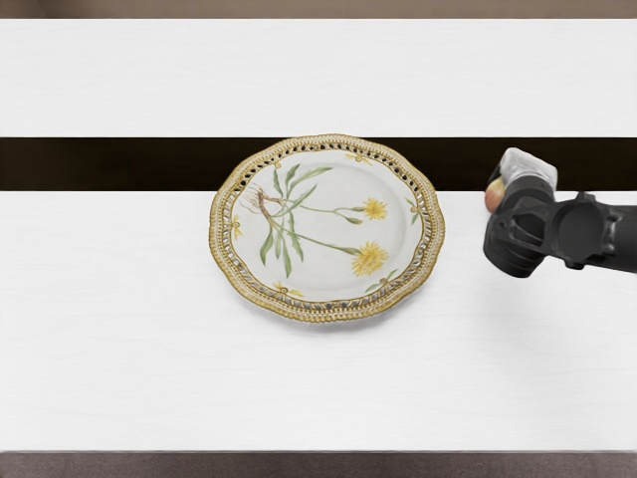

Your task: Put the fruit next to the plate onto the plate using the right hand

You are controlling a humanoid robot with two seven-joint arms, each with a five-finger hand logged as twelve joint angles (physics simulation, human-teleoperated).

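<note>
one plate (224, 235), one fruit (494, 196), one right hand (522, 221) over it

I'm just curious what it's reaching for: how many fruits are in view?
1. The fruit lies just right of the plate, mostly covered by the right robot hand. Others could be hidden under it.

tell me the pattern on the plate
The plate shows yellow flowers, green stems, gold rim; head view.

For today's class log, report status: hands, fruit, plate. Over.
Right hand over fruit, grasp unclear; left hand out of view. Fruit right of plate, not on it. No obstacle between.
</note>
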